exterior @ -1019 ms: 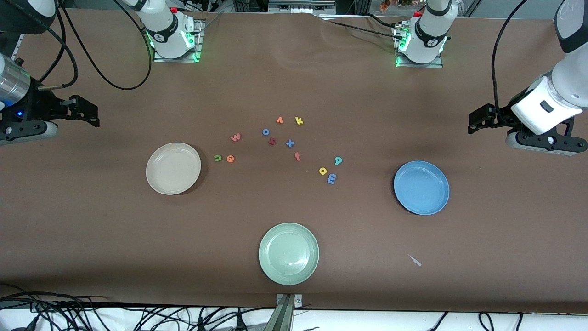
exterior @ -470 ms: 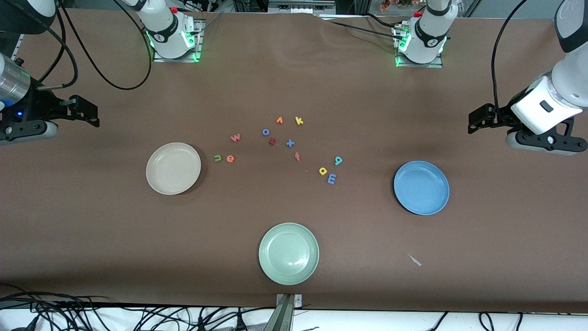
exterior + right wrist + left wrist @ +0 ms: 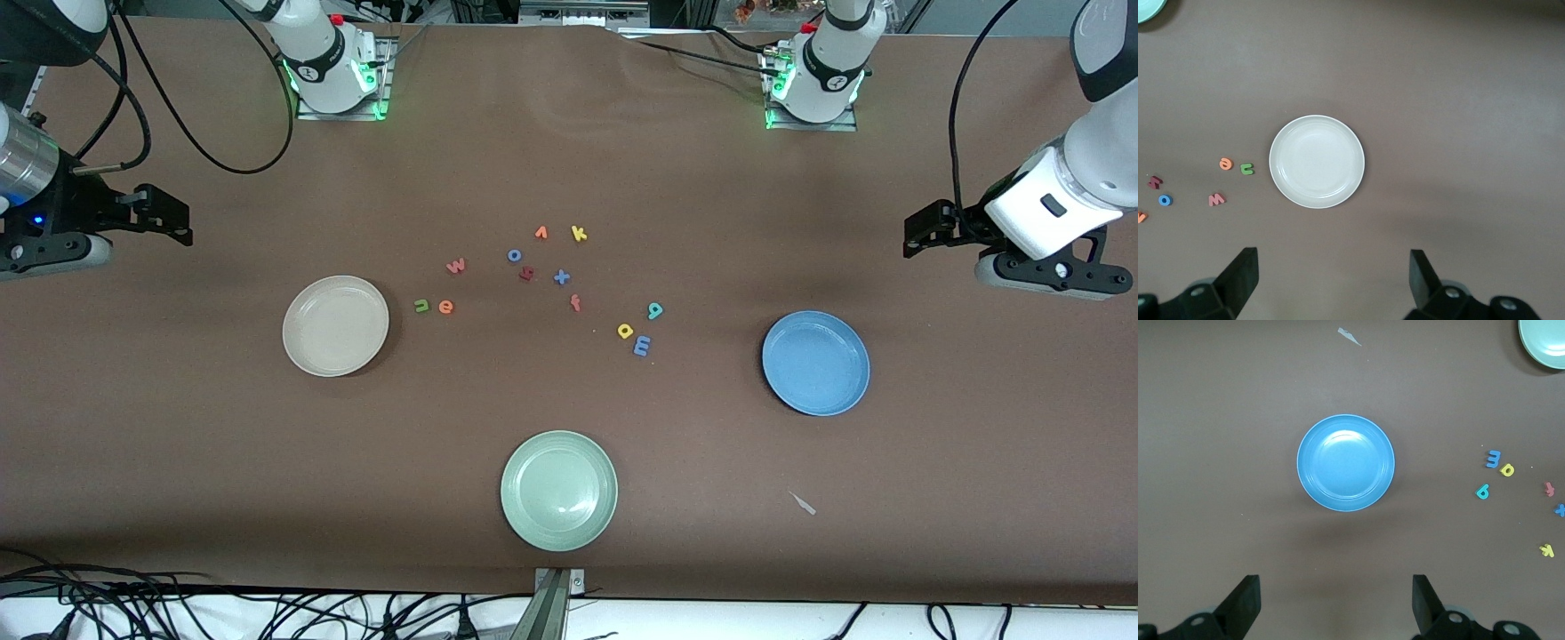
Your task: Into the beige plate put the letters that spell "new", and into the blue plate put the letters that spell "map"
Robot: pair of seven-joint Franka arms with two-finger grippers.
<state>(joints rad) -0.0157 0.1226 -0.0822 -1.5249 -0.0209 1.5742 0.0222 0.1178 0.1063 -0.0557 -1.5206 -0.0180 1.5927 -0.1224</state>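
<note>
Now, stage: nothing is sorted yet; all six task letters lie on the bench and both target plates are bare.
Left gripper [image 3: 1333, 603]: hangs over the left arm's end of the bench, fingers released wide, grasping nothing.
Right gripper [image 3: 1330, 280]: hangs over the right arm's end of the bench, fingers spread apart, empty.
Beige plate [image 3: 335, 325]: toward the right arm's end, well apart from the blue plate [image 3: 815, 362].
"new" letters: green n [image 3: 421, 306] and orange e [image 3: 446, 307] sit side by side just beside the beige plate; pinkish w [image 3: 456, 265] lies farther from the front camera than those two.
"map" letters: blue m [image 3: 642, 345], yellow a [image 3: 625, 331] and teal p [image 3: 654, 310] cluster between the middle of the bench and the blue plate, m and a nearly touching.
Distractors: blue o [image 3: 514, 255], blue x [image 3: 561, 276], orange f [image 3: 576, 303], orange v [image 3: 540, 233], yellow k [image 3: 579, 234], a dark red letter [image 3: 526, 274], a pale green plate [image 3: 558, 490].
Doing the step well: probably each arm should take its nearer trio. The letters are tiny and flat, so come straight down, centred on one letter, fingers straddling its narrow side. Take p first, since m and a crowd each other and a careless pinch could drag both.
Risk: mistaking the blue x or o for m.
</note>
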